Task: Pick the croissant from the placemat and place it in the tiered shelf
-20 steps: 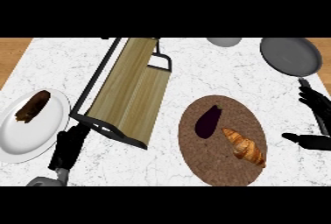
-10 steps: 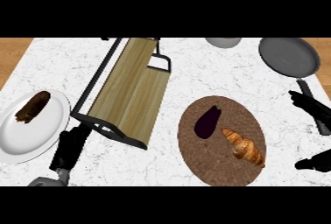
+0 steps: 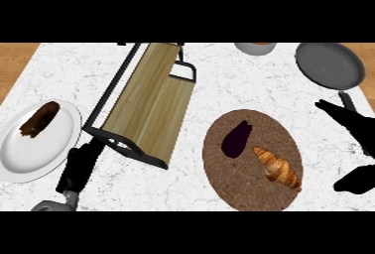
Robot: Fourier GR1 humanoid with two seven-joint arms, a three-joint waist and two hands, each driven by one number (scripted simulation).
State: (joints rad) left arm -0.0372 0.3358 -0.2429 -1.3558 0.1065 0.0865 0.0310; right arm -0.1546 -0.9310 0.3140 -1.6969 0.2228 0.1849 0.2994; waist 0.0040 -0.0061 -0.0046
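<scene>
A golden croissant (image 3: 278, 167) lies on the round brown placemat (image 3: 251, 197), right of centre, beside a dark purple eggplant (image 3: 237, 138). The tiered shelf (image 3: 149, 100), wooden boards in a black frame, stands to the left of the mat. My right hand (image 3: 356, 135) is at the right edge, fingers spread open, thumb low near the mat's right rim, clear of the croissant. My left hand (image 3: 79, 164) rests at the lower left by the shelf's front corner, fingers straight.
A white plate (image 3: 22, 154) with a brown pastry (image 3: 39, 119) sits at the left. A grey frying pan (image 3: 330, 63) is at the back right, and a grey bowl (image 3: 256, 48) behind the mat.
My right hand has opened wider at the view's edge, its thumb lowering past the mat's right rim. The croissant and left hand have not moved.
</scene>
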